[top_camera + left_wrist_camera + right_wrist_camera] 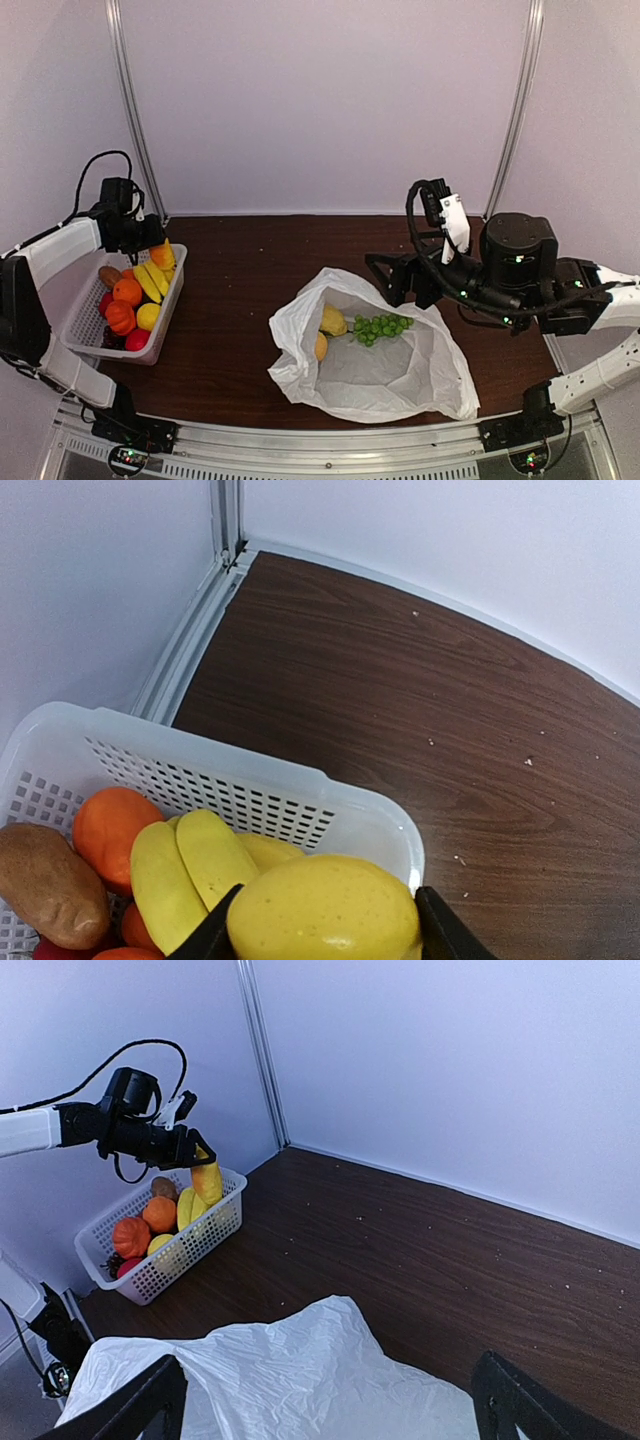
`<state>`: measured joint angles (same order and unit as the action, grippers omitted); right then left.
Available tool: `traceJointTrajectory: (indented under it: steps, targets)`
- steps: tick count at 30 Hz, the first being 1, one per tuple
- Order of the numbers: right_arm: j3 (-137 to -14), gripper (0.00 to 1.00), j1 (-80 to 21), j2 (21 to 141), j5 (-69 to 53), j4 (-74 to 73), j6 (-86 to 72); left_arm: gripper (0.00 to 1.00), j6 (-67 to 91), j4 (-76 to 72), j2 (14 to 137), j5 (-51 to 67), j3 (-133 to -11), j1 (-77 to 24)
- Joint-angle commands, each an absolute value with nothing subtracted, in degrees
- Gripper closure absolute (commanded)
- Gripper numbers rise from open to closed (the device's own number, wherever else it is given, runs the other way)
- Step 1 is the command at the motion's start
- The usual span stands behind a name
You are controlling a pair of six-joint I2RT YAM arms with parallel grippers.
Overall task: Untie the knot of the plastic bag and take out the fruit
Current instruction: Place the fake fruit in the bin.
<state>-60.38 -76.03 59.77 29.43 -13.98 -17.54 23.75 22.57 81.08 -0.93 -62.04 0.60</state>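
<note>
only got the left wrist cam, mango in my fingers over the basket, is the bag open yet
observer: yes, the plastic bag lies wide open on the table.
operator: whats left inside
observer: a green grape bunch and two yellow fruits, all near its far rim.
operator: wheres the other arm
observer: the right gripper hovers open at the bag's far edge, holding nothing.
</note>
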Motion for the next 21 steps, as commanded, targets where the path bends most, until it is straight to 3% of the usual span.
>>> traceJointTrajectory:
  steps: [1, 21]
  targets:
    - [-59.4, 0.01, -75.9, 59.5, 27.7, -16.0, -18.3, 0.69, 24.0, 15.2, 83.3, -3.3, -60.6, 1.4]
    - [-60.3, 0.01, -75.9, 60.9, 26.2, -15.2, -17.8, 0.54, 22.2, 12.7, 89.2, 0.0, -56.5, 1.5]
